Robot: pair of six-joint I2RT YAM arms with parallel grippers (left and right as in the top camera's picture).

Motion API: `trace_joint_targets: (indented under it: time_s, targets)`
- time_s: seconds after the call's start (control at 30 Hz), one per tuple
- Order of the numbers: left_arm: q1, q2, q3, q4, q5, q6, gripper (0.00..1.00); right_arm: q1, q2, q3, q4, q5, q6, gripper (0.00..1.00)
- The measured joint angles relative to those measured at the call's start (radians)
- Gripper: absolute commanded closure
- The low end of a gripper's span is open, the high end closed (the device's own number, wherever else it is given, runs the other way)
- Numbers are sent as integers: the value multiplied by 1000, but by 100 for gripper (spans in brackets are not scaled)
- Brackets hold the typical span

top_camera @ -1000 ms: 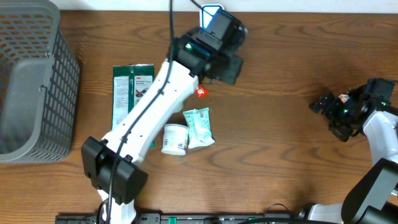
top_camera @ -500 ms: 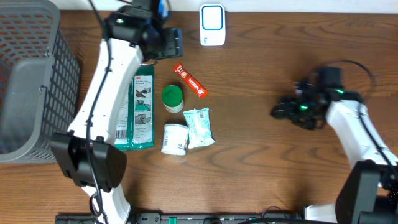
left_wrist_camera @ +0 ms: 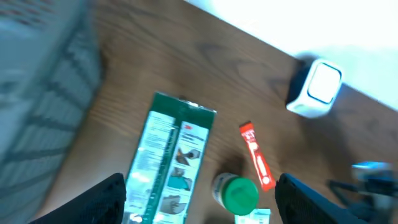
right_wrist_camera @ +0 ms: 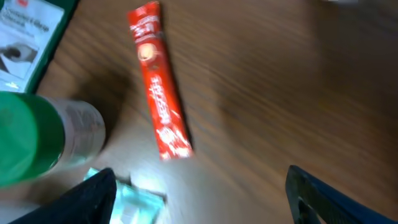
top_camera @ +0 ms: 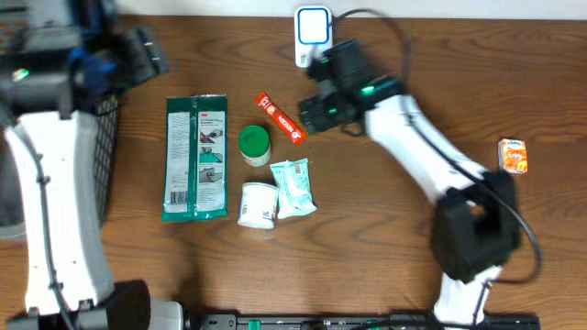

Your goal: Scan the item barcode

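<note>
1. Scanner (top_camera: 313, 37): white unit at the table's 12 o'clock edge.
2. Right gripper (top_camera: 305, 114): released, jaws wide, nothing between them. It sits at the scanner's 7 o'clock, above the red stick sachet (top_camera: 280, 118); the wrist view shows no contact.
3. Left gripper (top_camera: 147, 57): released and empty, up at 10 o'clock by the basket (top_camera: 105, 156).
4. Sachet lies flat on a diagonal. A green-capped bottle (top_camera: 254, 145) stands near its 7 o'clock.
5. Green packet (top_camera: 194, 158) lies flat at the bottle's 9 o'clock.
6. Teal pouch (top_camera: 294, 187) and white cup (top_camera: 258, 203) touch, at the bottle's 5–6 o'clock.
7. Orange pack (top_camera: 514, 156) sits alone at 3 o'clock, well apart.
</note>
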Motion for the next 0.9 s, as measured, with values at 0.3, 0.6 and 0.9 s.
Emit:
trace_joint_targets:
  time_s: [0.3, 0.6, 0.9]
  targets:
    - [49, 20, 0, -5, 0, 1, 16, 89, 129, -2, 154, 96, -56, 36]
    - [49, 20, 0, -4, 0, 1, 16, 101, 241, 8, 248, 119, -69, 99]
    - [49, 20, 0, -5, 1, 1, 16, 104, 206, 23, 50, 158, -63, 99]
